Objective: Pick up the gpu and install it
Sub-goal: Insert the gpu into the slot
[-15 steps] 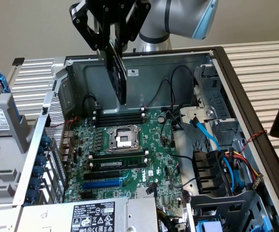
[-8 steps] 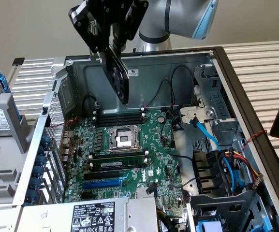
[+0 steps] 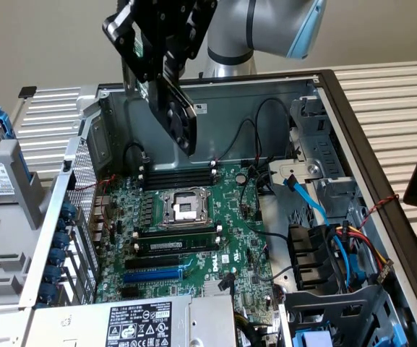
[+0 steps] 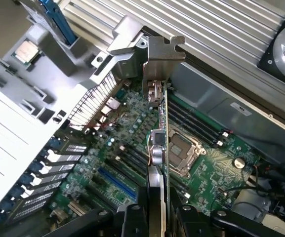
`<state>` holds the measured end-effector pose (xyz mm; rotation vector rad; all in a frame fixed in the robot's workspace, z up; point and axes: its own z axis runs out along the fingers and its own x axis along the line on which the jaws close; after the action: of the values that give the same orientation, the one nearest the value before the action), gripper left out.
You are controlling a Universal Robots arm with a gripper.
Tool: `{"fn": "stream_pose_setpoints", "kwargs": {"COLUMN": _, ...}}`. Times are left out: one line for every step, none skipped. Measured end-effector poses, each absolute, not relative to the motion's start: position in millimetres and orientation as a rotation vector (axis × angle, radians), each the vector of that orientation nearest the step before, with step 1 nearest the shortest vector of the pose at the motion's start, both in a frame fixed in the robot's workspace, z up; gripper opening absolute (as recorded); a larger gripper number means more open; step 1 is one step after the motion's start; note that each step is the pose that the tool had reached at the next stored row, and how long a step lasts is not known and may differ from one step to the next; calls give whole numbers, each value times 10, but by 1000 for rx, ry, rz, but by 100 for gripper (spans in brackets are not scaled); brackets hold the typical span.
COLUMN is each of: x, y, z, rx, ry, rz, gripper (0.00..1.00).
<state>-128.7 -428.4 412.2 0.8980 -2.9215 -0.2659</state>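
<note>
Hold: we are gripping the small green, black-shrouded, silver-bracketed gpu [image 3: 178, 116], black gripper [image 3: 161, 65] closed on its edge.
Place: hanging above the large green motherboard [image 3: 215, 238].
Handling: probably light, stiff, fragile; edges safest.

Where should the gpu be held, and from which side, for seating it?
Probably pinch its flat faces near the upper edge, from above, as the gripper does: the gpu hangs edge-down, leaving its lower edge and silver bracket free above the motherboard.
</note>
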Motion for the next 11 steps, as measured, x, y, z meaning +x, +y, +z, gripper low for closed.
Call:
{"fn": "stream_pose_setpoints", "kwargs": {"x": -1286, "y": -4284, "z": 4122, "rx": 949, "ry": -2905, "rz": -263, "gripper": 27}}
{"fn": "stream_pose_setpoints", "kwargs": {"x": -1286, "y": -4284, "z": 4122, "rx": 978, "ry": -2896, "rz": -260, "gripper": 27}}
{"fn": "stream_pose_setpoints", "kwargs": {"x": -1286, "y": -4284, "z": 4122, "rx": 1004, "ry": -2889, "rz": -258, "gripper": 27}}
{"fn": "stream_pose_setpoints", "kwargs": {"x": -1286, "y": -4284, "z": 4122, "rx": 1031, "ry": -2880, "rz": -256, "gripper": 27}}
{"fn": "stream_pose_setpoints", "kwargs": {"x": -1286, "y": -4284, "z": 4122, "rx": 1055, "ry": -2873, "rz": -254, "gripper": 27}}
{"fn": "stream_pose_setpoints", "kwargs": {"x": -1286, "y": -4284, "z": 4121, "rx": 1079, "ry": -2865, "rz": -252, "gripper": 27}}
{"fn": "stream_pose_setpoints", "kwargs": {"x": -1285, "y": -4284, "z": 4122, "rx": 1098, "ry": -2859, "rz": -250, "gripper": 27}}
{"fn": "stream_pose_setpoints", "kwargs": {"x": -1284, "y": -4284, "z": 4121, "rx": 1113, "ry": -2855, "rz": -248, "gripper": 27}}
{"fn": "stream_pose_setpoints", "kwargs": {"x": -1280, "y": -4284, "z": 4122, "rx": 1130, "ry": -2848, "rz": -247, "gripper": 27}}
{"fn": "stream_pose_setpoints", "kwargs": {"x": -1275, "y": -4283, "z": 4122, "rx": 1144, "ry": -2842, "rz": -246, "gripper": 27}}
{"fn": "stream_pose_setpoints", "kwargs": {"x": -1270, "y": -4284, "z": 4121, "rx": 1157, "ry": -2836, "rz": -246, "gripper": 27}}
